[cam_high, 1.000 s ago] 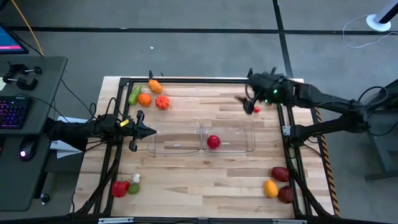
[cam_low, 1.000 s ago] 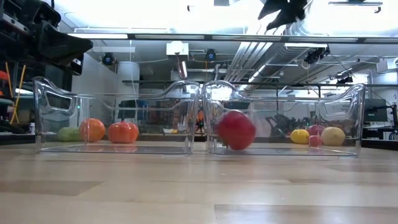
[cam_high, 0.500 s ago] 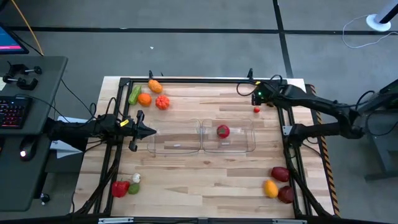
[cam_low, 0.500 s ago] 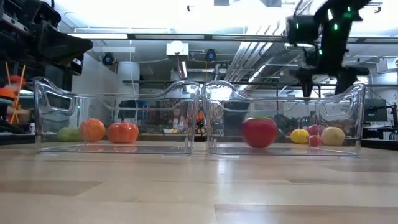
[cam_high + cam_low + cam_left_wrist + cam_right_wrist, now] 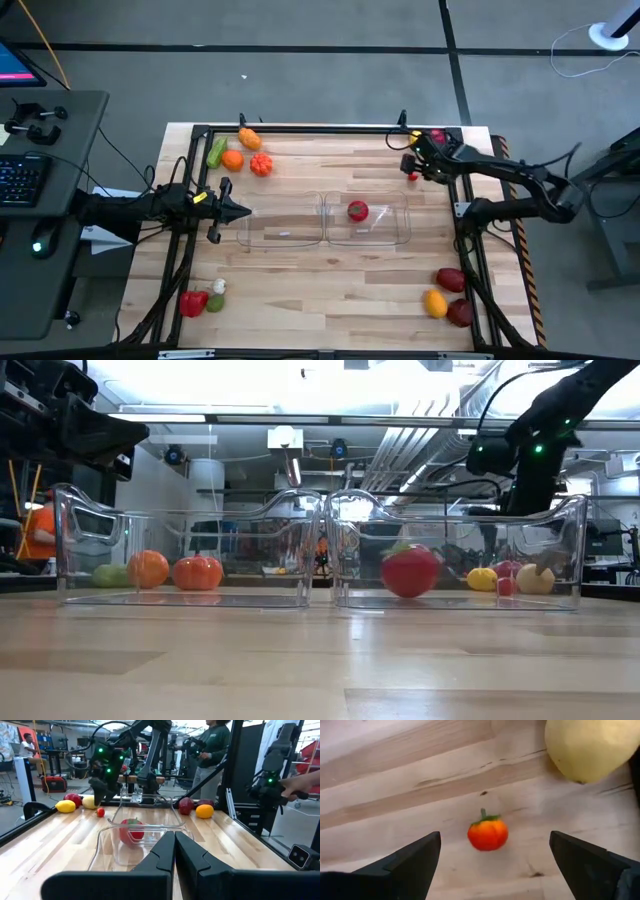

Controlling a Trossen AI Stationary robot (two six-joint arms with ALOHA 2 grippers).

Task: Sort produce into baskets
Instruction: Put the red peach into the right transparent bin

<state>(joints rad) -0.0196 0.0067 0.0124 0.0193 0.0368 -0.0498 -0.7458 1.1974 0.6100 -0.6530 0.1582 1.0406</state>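
Two clear tubs stand side by side at mid-table, the left tub point(image 5: 283, 221) and the right tub point(image 5: 380, 222). A red tomato point(image 5: 357, 211) lies on the right tub's floor. My right gripper point(image 5: 495, 840) is open, low over the table near the far right corner. Its fingers stand on either side of a small red cherry tomato point(image 5: 488, 833), which rests on the wood point(image 5: 412, 177), without touching it. My left gripper point(image 5: 238, 210) is shut and empty, level, just left of the left tub.
A carrot point(image 5: 249, 138), a green piece point(image 5: 217, 152), an orange point(image 5: 233, 159) and a small pumpkin point(image 5: 261, 165) lie far left. A red pepper point(image 5: 193, 302) and small pieces lie near left. Maroon and yellow pieces point(image 5: 435, 302) lie near right. A pale yellow fruit point(image 5: 590, 747) lies beside the cherry tomato.
My right gripper has come down from high over the right tub's far side toward the table's far right corner, onto the cherry tomato. The red tomato has rolled across the right tub's floor toward the right and the far side and now lies still.
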